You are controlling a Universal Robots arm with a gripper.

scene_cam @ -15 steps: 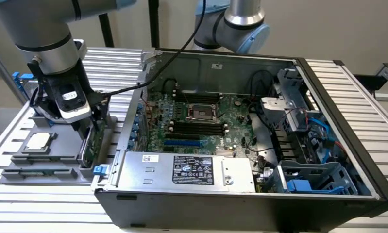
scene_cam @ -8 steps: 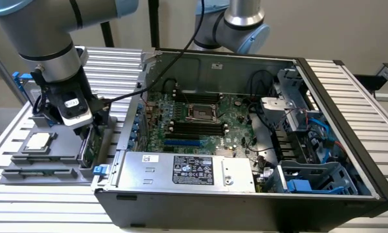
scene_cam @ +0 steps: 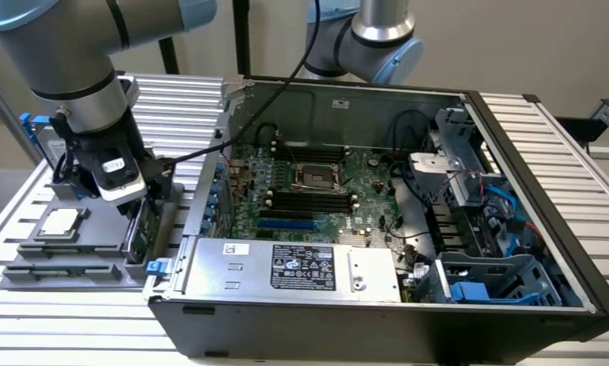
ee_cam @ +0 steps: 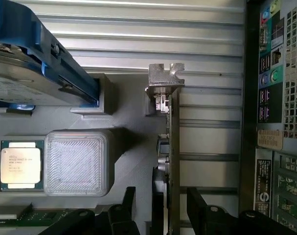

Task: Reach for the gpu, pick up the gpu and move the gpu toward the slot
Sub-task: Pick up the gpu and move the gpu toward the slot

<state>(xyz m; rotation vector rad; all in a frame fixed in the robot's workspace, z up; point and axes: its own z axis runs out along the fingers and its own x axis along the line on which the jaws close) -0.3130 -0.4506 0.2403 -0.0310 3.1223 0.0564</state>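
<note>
Ribbed metal table [scene_cam: 182, 99] beneath. Lower left of the exterior frame: grey fixture tray [scene_cam: 40, 263], CPU chip [scene_cam: 62, 222] seated in it. At the tray's right edge the gpu [ee_cam: 173, 142] stands on edge. The gripper [ee_cam: 162, 198] hangs over it, jaws parted and straddling the card, holding nothing. You are at the reach; grasp not made. Closing, I judge, calls for squared, centred jaws. Right of this: open computer case [scene_cam: 548, 252]

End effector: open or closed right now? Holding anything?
End effector: open, fingers on either side of the gpu, not clamped on it.
</note>
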